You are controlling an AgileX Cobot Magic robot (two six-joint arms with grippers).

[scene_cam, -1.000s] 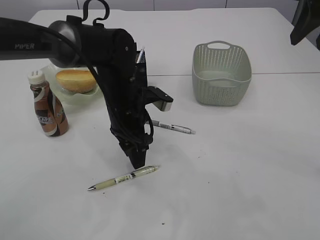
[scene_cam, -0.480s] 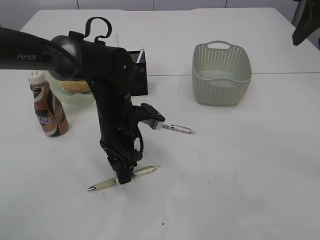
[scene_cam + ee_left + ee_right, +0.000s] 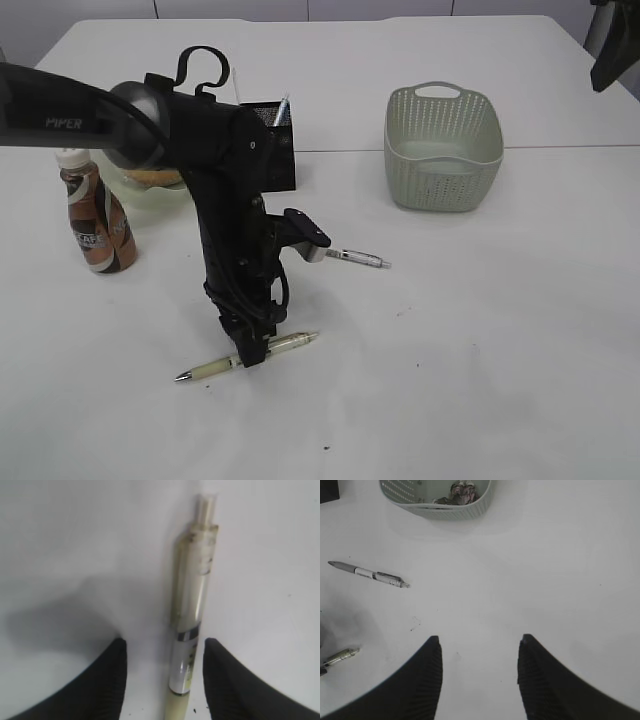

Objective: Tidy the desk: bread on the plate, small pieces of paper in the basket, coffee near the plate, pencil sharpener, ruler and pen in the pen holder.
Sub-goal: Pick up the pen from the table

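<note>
On the left the coffee [image 3: 95, 215] stands beside the plate [image 3: 150, 190]. The left gripper [image 3: 252, 352] is down at the bench [image 3: 480, 330], jaws spread either side of the pale pen [image 3: 190, 630], not yet pinching it. The pen looks light, stiff and smooth, likely to roll; mid-barrel is the place to pinch. A grey pen [image 3: 355, 258] lies further right, the basket [image 3: 442, 150] beyond. The right gripper [image 3: 479, 680] hangs spread and empty.

You have bare desk [image 3: 480, 360] all along the right and front. The basket [image 3: 443, 150] blocks the far right; the pen holder [image 3: 275, 145], plate [image 3: 150, 195] and coffee [image 3: 95, 215] crowd the far left.
</note>
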